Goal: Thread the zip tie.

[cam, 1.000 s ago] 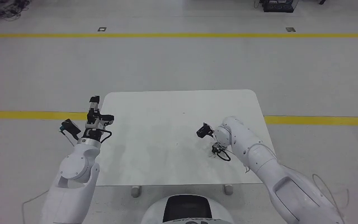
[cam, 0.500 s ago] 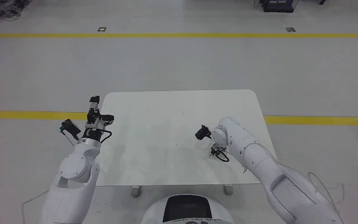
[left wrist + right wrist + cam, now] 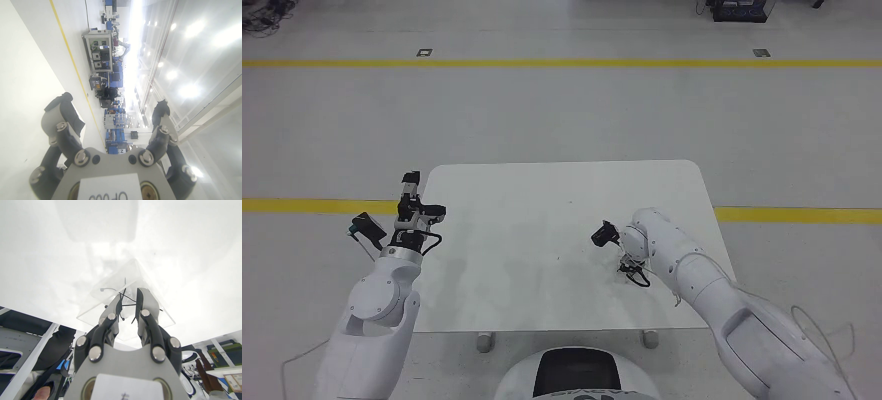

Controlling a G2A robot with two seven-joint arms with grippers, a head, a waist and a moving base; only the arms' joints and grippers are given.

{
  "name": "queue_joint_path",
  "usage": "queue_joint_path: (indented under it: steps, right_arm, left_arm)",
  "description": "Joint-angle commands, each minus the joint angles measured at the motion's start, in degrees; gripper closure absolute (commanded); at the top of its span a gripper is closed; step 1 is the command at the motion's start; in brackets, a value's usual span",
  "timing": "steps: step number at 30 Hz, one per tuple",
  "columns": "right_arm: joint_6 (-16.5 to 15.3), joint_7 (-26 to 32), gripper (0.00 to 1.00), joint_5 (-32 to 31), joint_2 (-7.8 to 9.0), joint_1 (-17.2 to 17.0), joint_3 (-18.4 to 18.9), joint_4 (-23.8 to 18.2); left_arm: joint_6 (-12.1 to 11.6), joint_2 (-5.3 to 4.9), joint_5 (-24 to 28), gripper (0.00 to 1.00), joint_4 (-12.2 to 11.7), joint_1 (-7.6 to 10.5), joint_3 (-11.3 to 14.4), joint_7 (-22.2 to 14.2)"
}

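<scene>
White rectangular table with rounded corners [image 3: 542,190] on a pale grey floor [image 3: 562,110].
Two yellow floor stripes: far stripe [image 3: 562,63] well beyond the table, near stripe [image 3: 302,205] showing on both sides of it. Two small dark square floor plates [image 3: 424,51] just beyond the far stripe, well apart. Dark equipment [image 3: 739,9] at the room's far edge. Flat on the table, a clear square plastic tray [image 3: 105,285]. Farther off, a metal-framed cabinet of electronic boxes [image 3: 98,51], blue workbenches [image 3: 114,137], round ceiling lamps [image 3: 187,91], and a green case [image 3: 225,351] on white shelving.

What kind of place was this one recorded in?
Probably a robotics lab in a factory-like hall: yellow floor lines, an equipment cabinet with blue workstations behind, and one white table.
</scene>
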State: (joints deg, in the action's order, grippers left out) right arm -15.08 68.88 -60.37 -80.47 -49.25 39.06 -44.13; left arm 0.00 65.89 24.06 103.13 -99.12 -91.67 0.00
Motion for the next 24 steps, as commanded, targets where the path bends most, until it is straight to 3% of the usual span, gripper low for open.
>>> queue_joint_path:
  steps: [1,12,24]
  right_arm:
    - [0.0,-0.1,0.83,0.0,0.00,0.0,0.1,0.0]
    - [0.1,-1.0,0.87,-0.7,0.54,-0.5,1.0,-1.6]
    - [-0.3,-2.7,0.69,-3.0,1.71,-2.6,2.2,-5.5]
  left_arm:
    - [0.0,0.00,0.0,0.00,0.0,0.00,0.0,0.0]
    - [0.0,0.00,0.0,0.00,0.0,0.00,0.0,0.0]
    - [0.0,0.00,0.0,0.00,0.0,0.00,0.0,0.0]
